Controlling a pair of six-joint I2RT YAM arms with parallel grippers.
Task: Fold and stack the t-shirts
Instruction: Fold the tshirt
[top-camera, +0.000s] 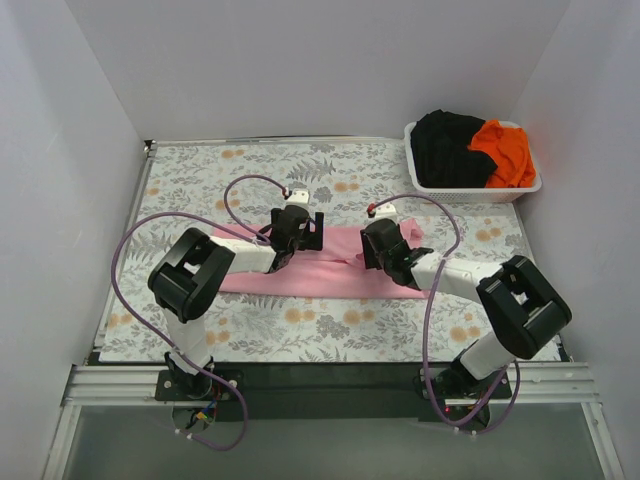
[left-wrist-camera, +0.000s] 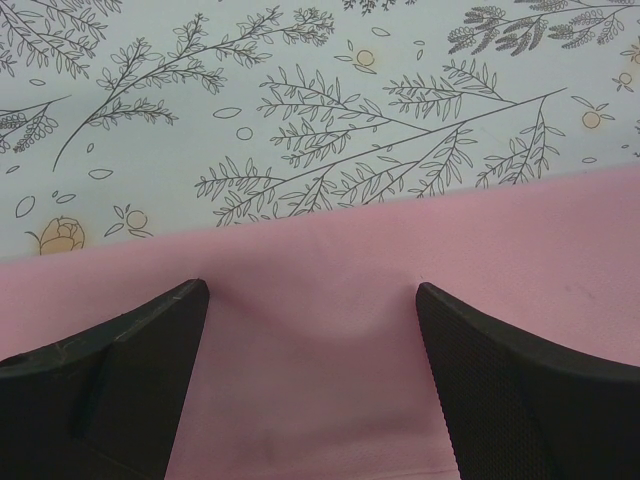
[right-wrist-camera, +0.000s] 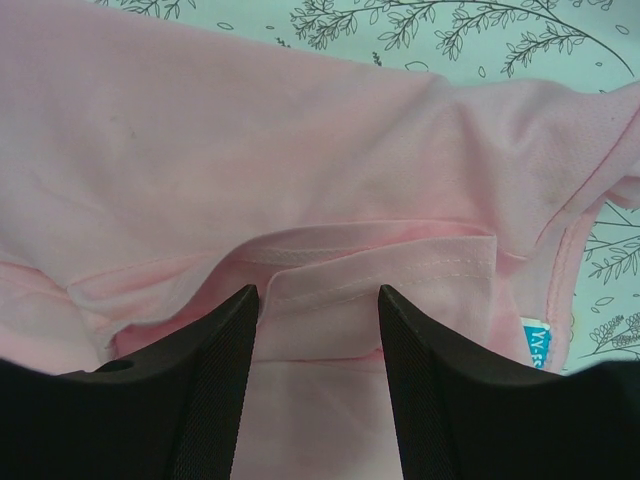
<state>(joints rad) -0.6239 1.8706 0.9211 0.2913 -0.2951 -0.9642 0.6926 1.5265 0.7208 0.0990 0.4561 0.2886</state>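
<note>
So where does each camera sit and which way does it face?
Top external: above and behind both arms, looking down on them, the light pink cloth t-shirt and the white plastic lattice basket.
Left wrist: on its arm, past the left gripper at the shirt's edge.
Right wrist: on its arm, past the right gripper at a stitched hem.
All share that shirt.

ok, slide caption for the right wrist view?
Right tool open over a stitched hem of the pink t-shirt, floral tablecloth beyond.

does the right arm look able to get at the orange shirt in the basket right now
Probably yes: the orange shirt lies uncovered in the basket on that arm's side; the right claw just sits low over the pink shirt.
</note>
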